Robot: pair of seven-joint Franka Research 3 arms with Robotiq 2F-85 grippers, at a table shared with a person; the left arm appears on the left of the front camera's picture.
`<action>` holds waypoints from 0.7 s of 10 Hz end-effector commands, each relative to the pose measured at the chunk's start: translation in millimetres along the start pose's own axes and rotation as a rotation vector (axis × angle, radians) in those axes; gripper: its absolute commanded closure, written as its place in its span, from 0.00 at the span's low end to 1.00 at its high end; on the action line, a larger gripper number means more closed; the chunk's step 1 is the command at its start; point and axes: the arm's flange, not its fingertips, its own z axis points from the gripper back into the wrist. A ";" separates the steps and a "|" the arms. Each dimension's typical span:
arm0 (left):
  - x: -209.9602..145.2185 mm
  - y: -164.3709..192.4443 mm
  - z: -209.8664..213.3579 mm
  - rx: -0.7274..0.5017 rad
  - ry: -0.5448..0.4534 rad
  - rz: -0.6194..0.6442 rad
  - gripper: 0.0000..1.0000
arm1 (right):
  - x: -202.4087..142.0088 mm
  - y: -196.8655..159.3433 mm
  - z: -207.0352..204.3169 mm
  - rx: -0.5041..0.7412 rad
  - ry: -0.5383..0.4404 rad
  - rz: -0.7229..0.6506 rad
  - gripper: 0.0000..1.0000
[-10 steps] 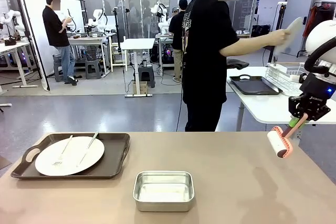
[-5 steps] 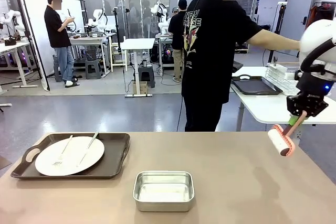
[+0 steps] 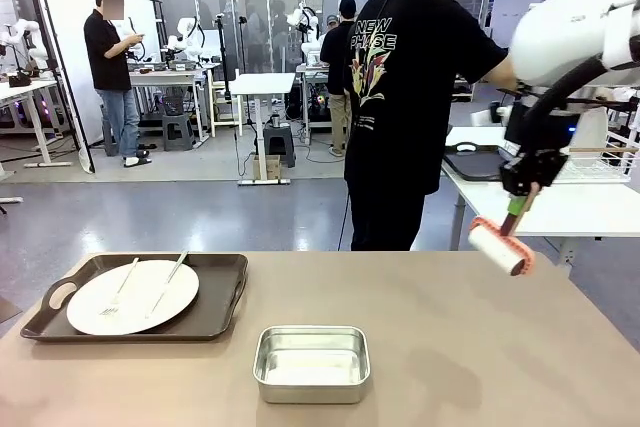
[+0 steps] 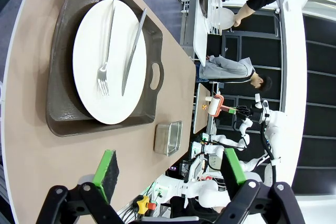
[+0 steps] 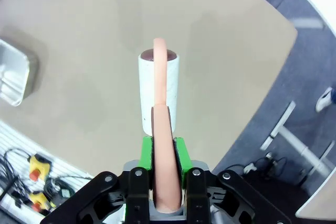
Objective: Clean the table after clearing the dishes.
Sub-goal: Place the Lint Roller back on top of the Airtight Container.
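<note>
The tan table [image 3: 450,347] carries one dark tray [image 3: 232,292] at its left with a white plate [image 3: 130,309], a fork and a knife on it. In the left wrist view the same plate [image 4: 89,56] lies on the tray [image 4: 63,103] beyond my open left gripper [image 4: 170,169], which holds nothing. My right gripper [image 3: 522,187] hangs above the table's far right edge, shut on the pink handle of a white lint roller [image 3: 497,247]. In the right wrist view the roller [image 5: 157,90] points down at the table [image 5: 105,35] from the shut gripper [image 5: 163,148].
A small steel pan [image 3: 312,362] sits near the table's front middle. A person in a black T-shirt [image 3: 410,97] stands at the far side, reaching toward a white side table [image 3: 530,209] with a dark tray and a wire dish rack [image 3: 600,165].
My right arm has swung left and up, carrying the lint roller over the table's far right edge. The person has turned and brought the held plate down toward the dish rack.
</note>
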 end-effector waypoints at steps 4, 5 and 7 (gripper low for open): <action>-2.0 -0.4 2.4 -0.002 -0.004 -0.001 0.00 | 34.9 114.5 -9.8 -0.045 0.015 0.483 0.78; -2.0 -0.4 2.4 -0.002 -0.004 -0.001 0.00 | 43.7 135.5 -4.3 -0.043 0.044 0.573 0.78; -2.0 -0.4 2.4 -0.002 -0.004 -0.001 0.00 | 68.9 183.8 5.3 -0.057 0.121 0.695 0.78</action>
